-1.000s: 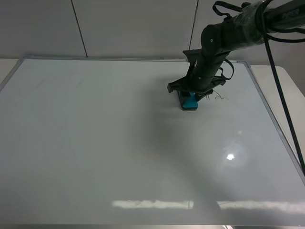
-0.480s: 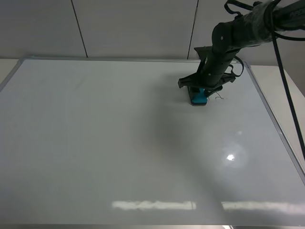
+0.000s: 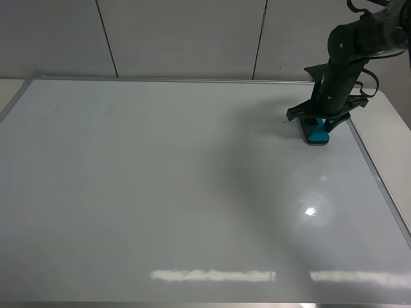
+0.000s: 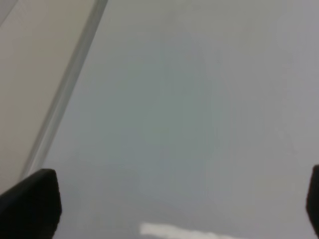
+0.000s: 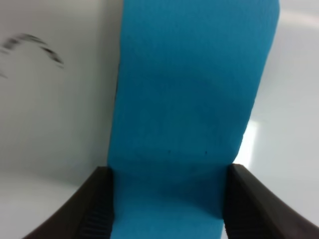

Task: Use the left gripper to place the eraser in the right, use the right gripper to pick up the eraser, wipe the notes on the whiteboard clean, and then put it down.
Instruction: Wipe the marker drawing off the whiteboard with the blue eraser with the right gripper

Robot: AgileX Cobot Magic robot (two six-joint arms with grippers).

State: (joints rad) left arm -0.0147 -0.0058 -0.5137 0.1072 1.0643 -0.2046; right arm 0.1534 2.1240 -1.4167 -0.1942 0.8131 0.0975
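The teal-blue eraser (image 3: 317,134) rests flat on the whiteboard (image 3: 160,179), close to its right frame. My right gripper (image 3: 319,124) is shut on it from above. The right wrist view shows the black fingers (image 5: 95,209) clamping the eraser (image 5: 194,99) on both sides. Of the notes, only a blurred dark stroke (image 5: 34,44) shows beside the eraser, and a tiny faint mark (image 3: 285,119) just left of the gripper. My left gripper (image 4: 172,209) is open over bare board, with nothing between its fingertips (image 4: 30,204); it is out of the exterior high view.
The board's silver frame (image 3: 379,183) runs just right of the eraser, with pale table (image 3: 398,141) beyond it. A frame edge (image 4: 65,94) also crosses the left wrist view. A wall (image 3: 180,38) stands behind the board. A bright glare spot (image 3: 311,211) lies nearer the front.
My right gripper has slid the eraser rightward across the board, over the spot where the scribble was. The scribble that showed to the eraser's right is gone; only a faint trace stays.
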